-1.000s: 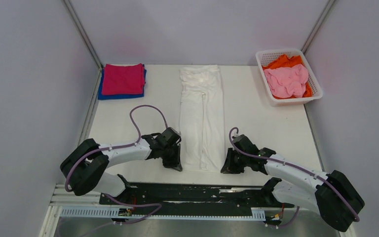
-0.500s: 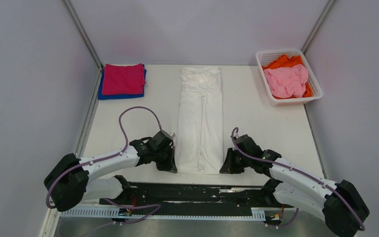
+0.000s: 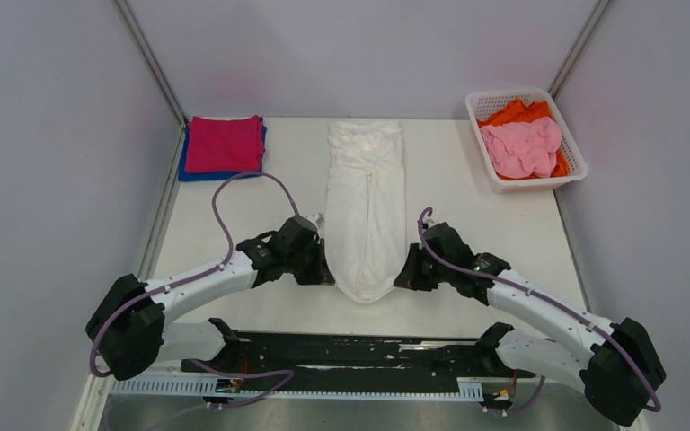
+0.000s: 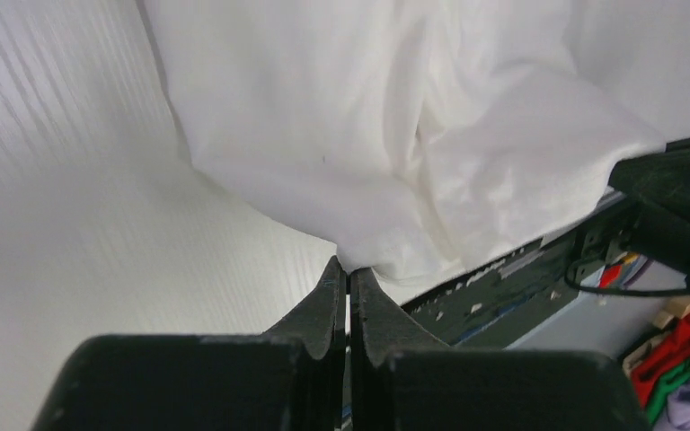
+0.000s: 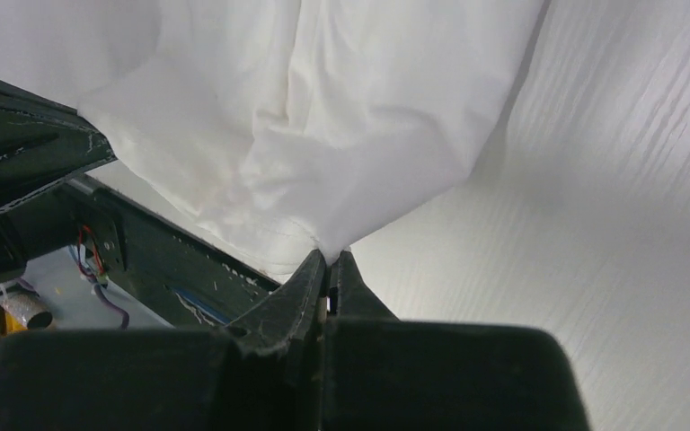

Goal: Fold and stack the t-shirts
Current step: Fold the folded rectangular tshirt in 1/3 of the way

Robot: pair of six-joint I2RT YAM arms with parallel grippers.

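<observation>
A long white t-shirt [image 3: 366, 206], folded into a narrow strip, lies down the middle of the table. My left gripper [image 3: 325, 269] is shut on its near left corner [image 4: 359, 256]. My right gripper [image 3: 402, 274] is shut on its near right corner [image 5: 328, 242]. Both corners are lifted off the table and the near hem sags between them. A folded magenta t-shirt [image 3: 225, 143] lies on a blue one [image 3: 199, 174] at the far left. A pink t-shirt [image 3: 522, 148] and an orange one [image 3: 515, 111] lie crumpled in the basket.
The white lattice basket [image 3: 567, 139] stands at the far right. The black base rail [image 3: 341, 350] runs along the near table edge. Grey walls close in the left, right and far sides.
Both grippers have closed on the white shirt's near corners and lifted them up and away from the near edge. The near hem now hangs in a curve.
</observation>
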